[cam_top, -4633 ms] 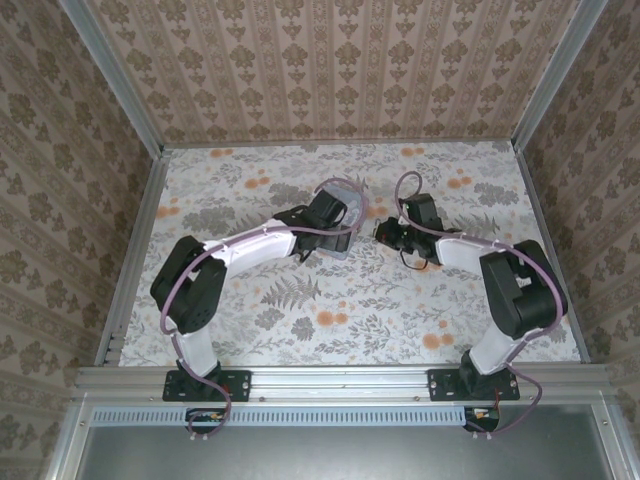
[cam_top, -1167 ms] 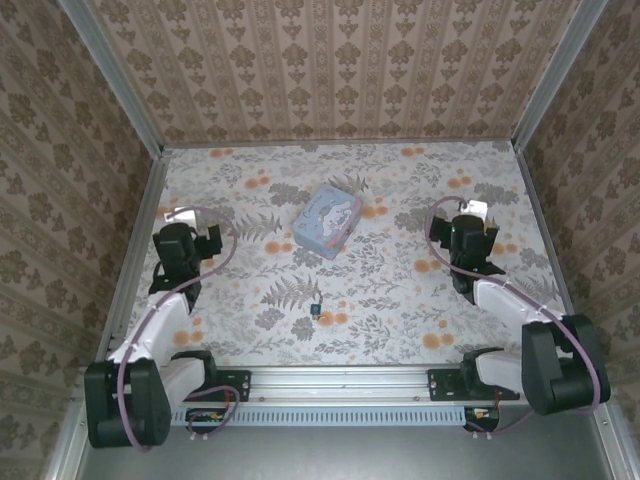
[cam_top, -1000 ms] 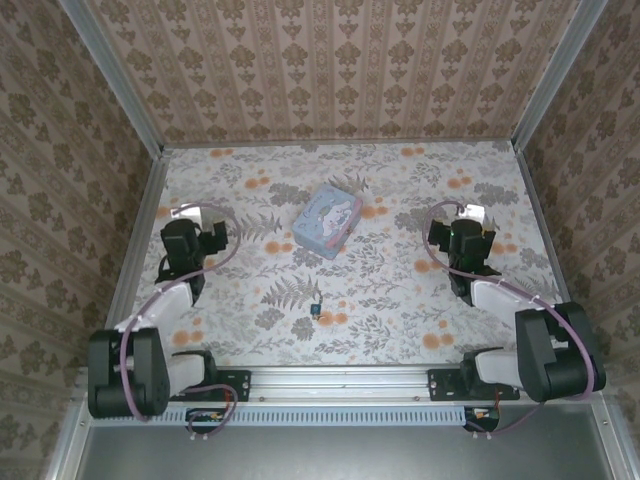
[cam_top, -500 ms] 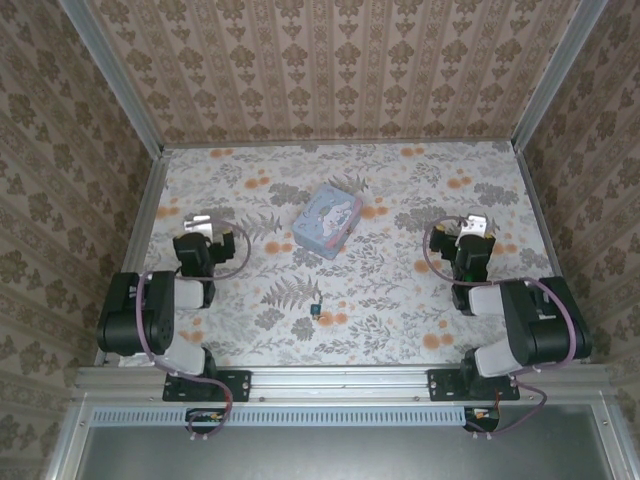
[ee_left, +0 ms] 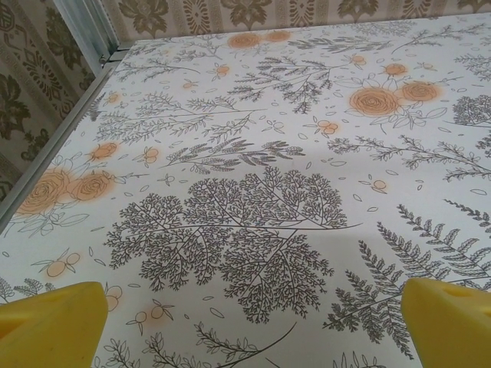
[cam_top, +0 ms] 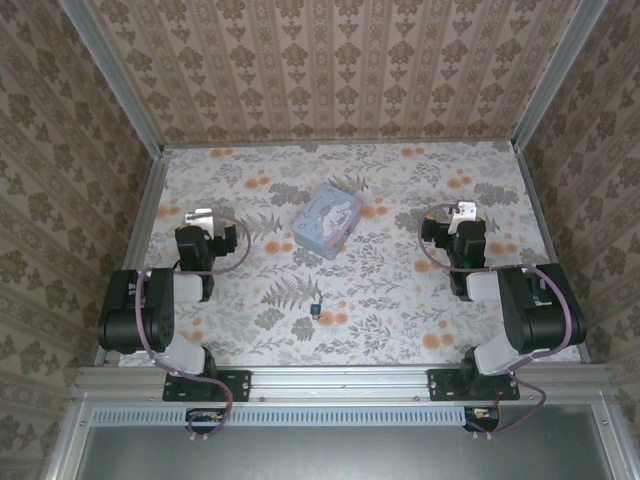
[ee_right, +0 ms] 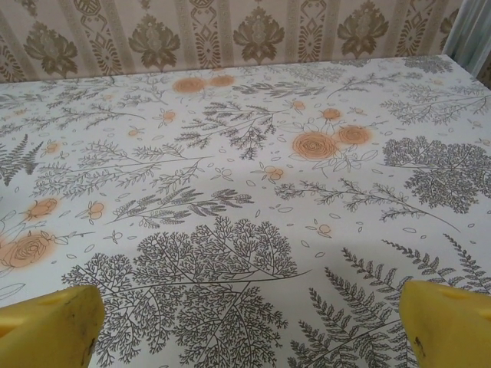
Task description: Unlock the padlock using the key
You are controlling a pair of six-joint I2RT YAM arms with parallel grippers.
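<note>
My left gripper (cam_top: 201, 217) sits near the left edge of the floral table (cam_top: 400, 300), with its arm folded over its base; in the left wrist view its yellow fingertips (ee_left: 50, 326) stand at the two lower corners with bare patterned surface between them, so the jaws are spread wide and hold nothing. Towards the middle, the pale-blue tin (cam_top: 328, 221) lies flat on the table, turned at an angle; nearer to me than the tin, the padlock (cam_top: 316, 309) rests on the surface as a tiny dark speck, well apart from both grippers and roughly between them; I cannot make out the key as a separate thing at that size. On the right, my right gripper (cam_top: 465, 212) rests near the right edge, its arm likewise folded; its own yellow fingertips (ee_right: 46, 326) sit far apart in the right wrist view, jaws wide and gripping nothing.
</note>
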